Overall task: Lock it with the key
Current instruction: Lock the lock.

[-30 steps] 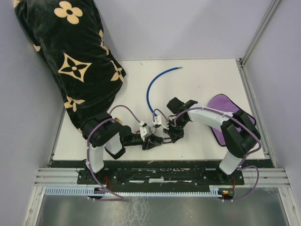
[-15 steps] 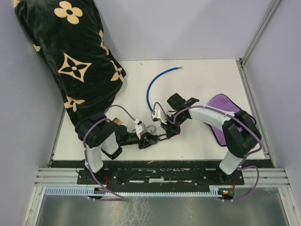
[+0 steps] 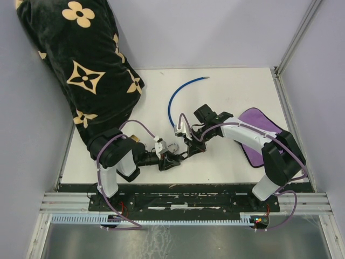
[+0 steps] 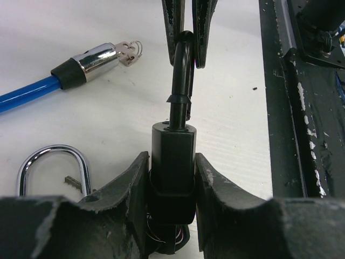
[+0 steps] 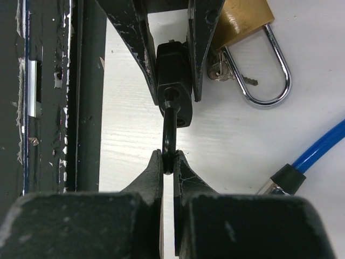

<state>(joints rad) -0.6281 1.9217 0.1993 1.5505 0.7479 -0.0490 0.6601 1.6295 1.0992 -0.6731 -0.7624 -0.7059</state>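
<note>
A small black lock [image 4: 172, 162] sits upright between my left gripper's [image 4: 171, 183] fingers, which are shut on its body. Its black shackle [image 4: 182, 70] reaches up into my right gripper [image 5: 168, 162], whose jaws pinch the shackle's bend [image 5: 168, 135]. In the top view the two grippers meet nose to nose at the table's near middle, left gripper [image 3: 168, 160] and right gripper [image 3: 188, 150]. A small key [image 5: 237, 76] lies inside the silver shackle [image 5: 269, 75] of a brass padlock [image 5: 242, 16] beside them. Whether a key sits in the black lock is hidden.
A blue cable lock [image 3: 175, 97] curves across the table; its chrome end [image 4: 91, 58] carries small keys [image 4: 129, 48]. A purple cloth [image 3: 259, 127] lies at the right. A black patterned bag [image 3: 81, 59] covers the back left. The table's black front rail [image 4: 302, 108] runs close by.
Both grippers, still holding the black lock, have shifted a little left and away from the front edge. The right arm has stretched out further to the left.
</note>
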